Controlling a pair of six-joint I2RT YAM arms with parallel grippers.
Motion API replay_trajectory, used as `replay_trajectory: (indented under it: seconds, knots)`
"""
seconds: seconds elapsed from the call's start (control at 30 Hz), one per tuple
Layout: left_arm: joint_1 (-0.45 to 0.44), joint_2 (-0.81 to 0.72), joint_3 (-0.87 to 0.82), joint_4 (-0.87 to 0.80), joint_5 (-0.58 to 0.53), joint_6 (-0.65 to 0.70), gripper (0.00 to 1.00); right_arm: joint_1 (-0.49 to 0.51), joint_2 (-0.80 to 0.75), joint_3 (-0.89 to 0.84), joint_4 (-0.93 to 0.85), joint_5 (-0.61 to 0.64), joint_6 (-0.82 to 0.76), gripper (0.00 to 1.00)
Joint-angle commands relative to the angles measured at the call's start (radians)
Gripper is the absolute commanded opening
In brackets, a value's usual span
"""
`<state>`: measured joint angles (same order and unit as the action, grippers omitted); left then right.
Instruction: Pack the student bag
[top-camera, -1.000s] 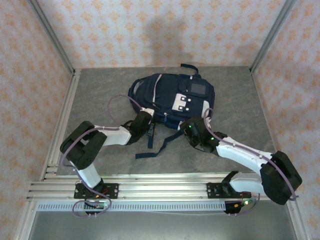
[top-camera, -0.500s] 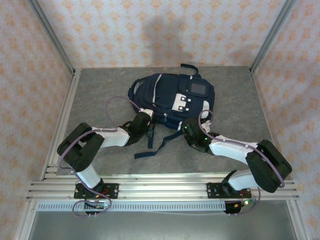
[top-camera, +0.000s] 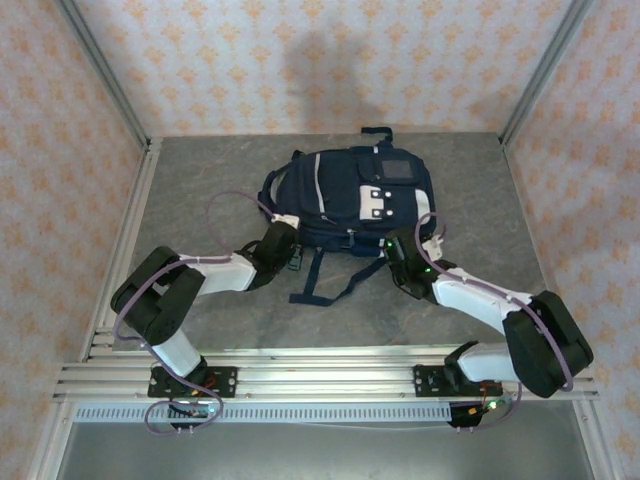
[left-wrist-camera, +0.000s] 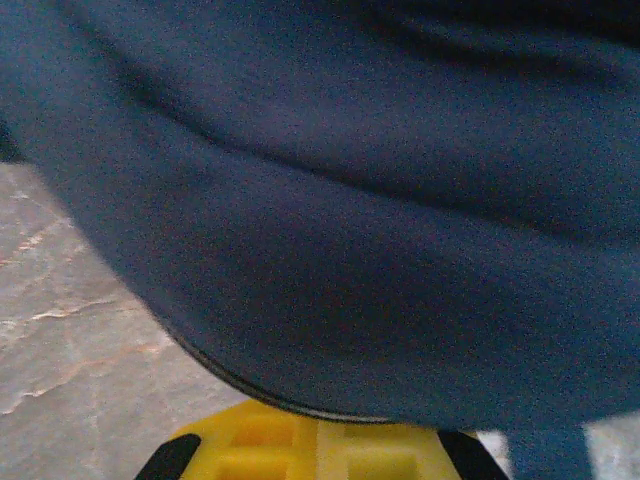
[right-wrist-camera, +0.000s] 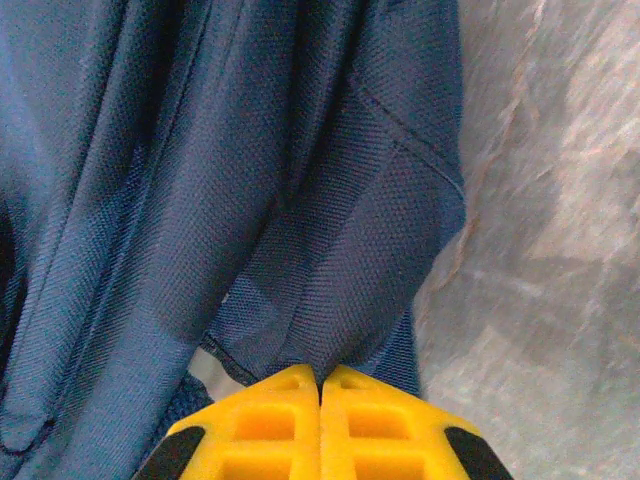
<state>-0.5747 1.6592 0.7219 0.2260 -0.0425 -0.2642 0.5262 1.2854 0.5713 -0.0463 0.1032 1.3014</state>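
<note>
Two closed tools meet the near side of the student bag (top-camera: 345, 195): left tool (top-camera: 290, 258) at its left corner, grip unclear; right tool (top-camera: 393, 247) seemingly pinching a fabric fold. Beyond, the bag lies flat on the worktop (top-camera: 200, 180), long axis running across in front of them.

Navy-blue student bag (top-camera: 340, 190), white-grey patches (top-camera: 377, 206); grey marbled table (top-camera: 200, 185); peach floral-patterned walls (top-camera: 300, 60).
</note>
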Motion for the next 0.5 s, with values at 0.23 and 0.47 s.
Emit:
replay_trajectory:
  seconds: [0.23, 0.47]
  knots:
    - [-0.039, -0.048, -0.031, 0.052, 0.138, -0.020, 0.00, -0.109, -0.019, 0.052, -0.094, -0.052, -0.240, 0.00]
    - [-0.184, -0.123, -0.068, 0.062, 0.045, -0.012, 0.42, -0.108, -0.026, 0.059, -0.105, -0.111, -0.240, 0.00]
